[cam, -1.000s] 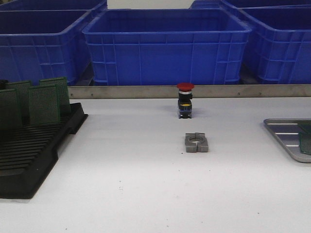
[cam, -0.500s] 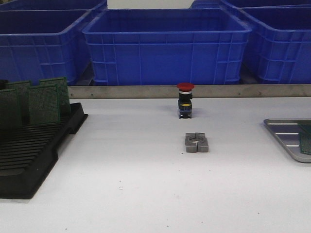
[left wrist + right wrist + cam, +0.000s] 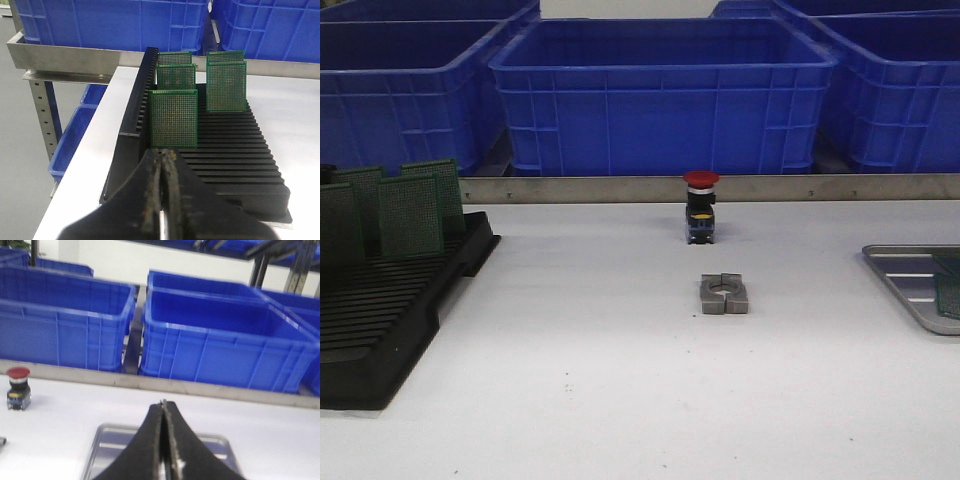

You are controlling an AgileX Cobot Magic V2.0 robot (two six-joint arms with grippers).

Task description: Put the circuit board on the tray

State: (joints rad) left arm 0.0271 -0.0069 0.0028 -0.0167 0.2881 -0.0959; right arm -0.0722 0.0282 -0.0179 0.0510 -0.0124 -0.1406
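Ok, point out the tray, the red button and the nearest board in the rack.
tray (image 3: 890,254), front view, its rim at the far corner
red button (image 3: 701,179), front view, its red cap
nearest board (image 3: 173,118), left wrist view, middle of its face

Blue crates (image 3: 663,95) behind a red-capped button (image 3: 701,207) and metal clamp block (image 3: 725,294).

Cut off at the front view's right edge: the tray (image 3: 910,282), only its left part showing, and a green circuit board (image 3: 949,296) lying in it, mostly out of frame. In the right wrist view, partly hidden behind the right gripper (image 3: 163,440), whose fingertips meet over its middle. At the left edge of the front view, clipped too: the black rack (image 3: 380,320) and its upright boards (image 3: 410,215). Neither arm visible in the front view. Small grey clamp block (image 3: 725,294): details too fine to make out.
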